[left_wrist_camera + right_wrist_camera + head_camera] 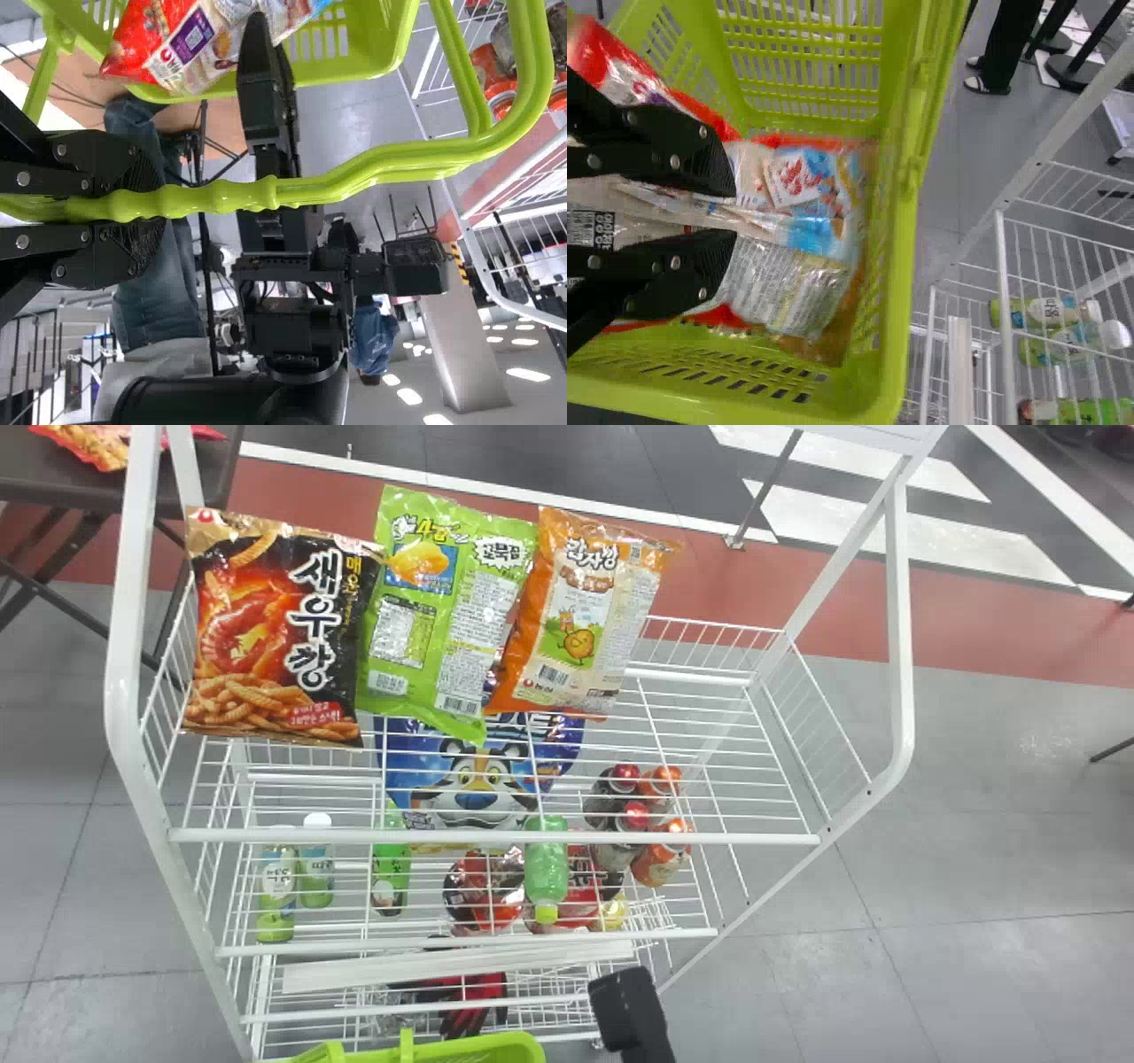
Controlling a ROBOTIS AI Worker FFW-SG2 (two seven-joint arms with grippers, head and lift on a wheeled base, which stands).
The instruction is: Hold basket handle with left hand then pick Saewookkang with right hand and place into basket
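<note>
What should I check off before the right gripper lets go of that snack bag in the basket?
1. Left gripper on the basket handle: ok, its fingers close around the bar.
2. Right gripper holding the snack bag: ok, the bag is pinched between its fingers.
3. Bag within the walls of the basket: ok, its far end lies inside the rim.
4. Bag's weight resting on the basket's bottom: cannot tell, the bag hides its own underside.
5. Bag is Saewookkang: cannot tell, its front is turned away.

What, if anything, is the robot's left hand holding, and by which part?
The left gripper holds the green basket by its handle, at the knobbly section.
</note>
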